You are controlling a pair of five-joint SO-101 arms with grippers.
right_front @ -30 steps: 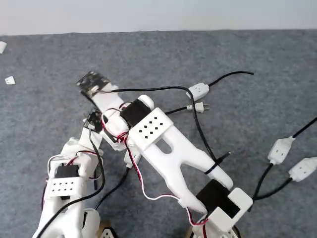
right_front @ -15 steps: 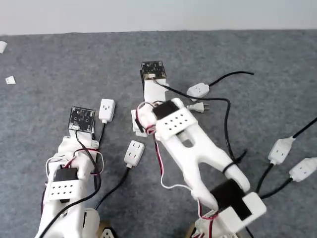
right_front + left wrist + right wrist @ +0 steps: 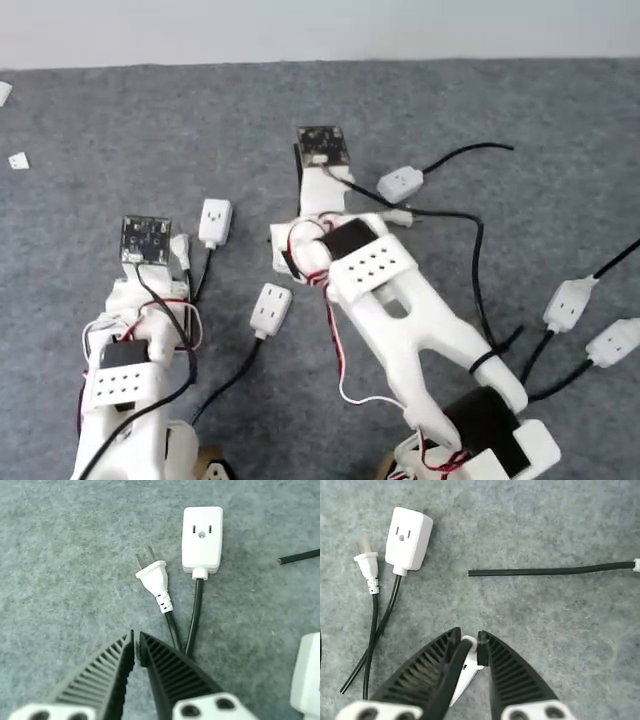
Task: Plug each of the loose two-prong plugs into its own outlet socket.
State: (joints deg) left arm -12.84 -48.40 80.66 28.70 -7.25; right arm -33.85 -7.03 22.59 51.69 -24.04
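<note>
A loose white two-prong plug point(image 3: 154, 575) lies on the grey carpet beside a white outlet socket point(image 3: 202, 539), both on black cords. My left gripper point(image 3: 136, 639) is shut and empty, a short way behind the plug. The right wrist view has the same plug point(image 3: 366, 562) and socket point(image 3: 409, 537), off to one side of my right gripper point(image 3: 468, 635). That gripper is shut on a small white pointed piece point(image 3: 462, 672); I cannot tell what it is. From above, the socket point(image 3: 215, 222) lies between the left arm point(image 3: 135, 300) and the right arm point(image 3: 370, 265). Another plug point(image 3: 403, 215) peeks out by the right arm.
More white sockets lie about: one point(image 3: 270, 308) between the arms, one point(image 3: 400, 183) at the back, two point(image 3: 567, 302) point(image 3: 612, 342) at the right. A loose black cord end point(image 3: 470, 572) lies ahead of the right gripper. Small white scraps point(image 3: 18, 160) sit far left.
The right arm has swung from over the left arm back toward the middle, uncovering two sockets. The left arm's wrist has shifted a little to the left.
</note>
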